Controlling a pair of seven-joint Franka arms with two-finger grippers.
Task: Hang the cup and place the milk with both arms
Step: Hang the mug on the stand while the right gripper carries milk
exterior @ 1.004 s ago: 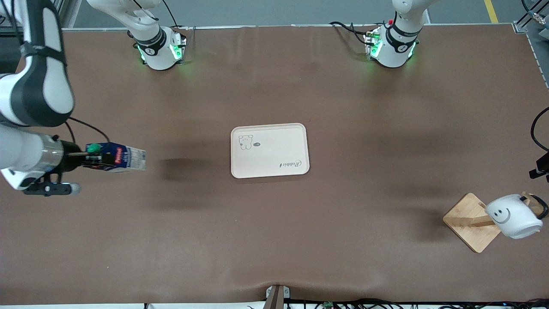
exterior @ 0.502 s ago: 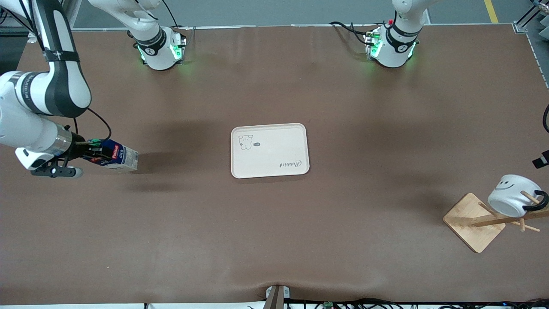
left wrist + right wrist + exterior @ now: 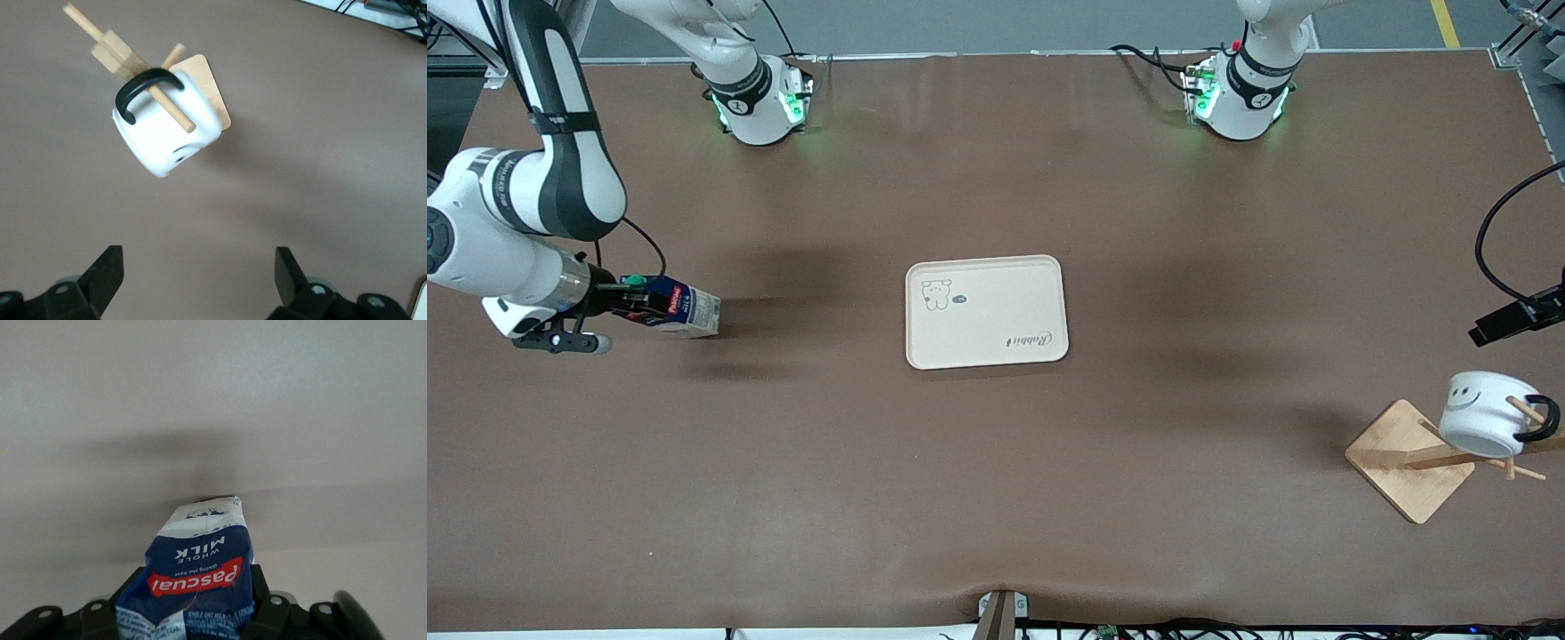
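Brown table [image 3: 996, 498] fills my screen, with a cream tray [image 3: 996, 276] in the middle marked with a small animal drawing. Toward the left arm's end, I see the white cup [image 3: 1485, 420] hanging by its black handle on a wooden rack [image 3: 1403, 462]. The left gripper [image 3: 199, 280] hovers over it, fingers [image 3: 107, 272] spread wide, well apart from the cup. The right gripper [image 3: 609, 302] pinches the milk [image 3: 680, 311] near its cap, toward the right arm's end. Its label reads "Pascual WHOLE MILK".

The right arm's black two-finger gripper [image 3: 624, 300] clamped a small dark blue, green-capped milk carton [image 3: 679, 312] over brown tabletop. A white smiley mug [image 3: 1485, 423] hung by its black handle on a wooden rack [image 3: 1409, 458]. A cream rectangular tray [image 3: 986, 312] lay mid-table.
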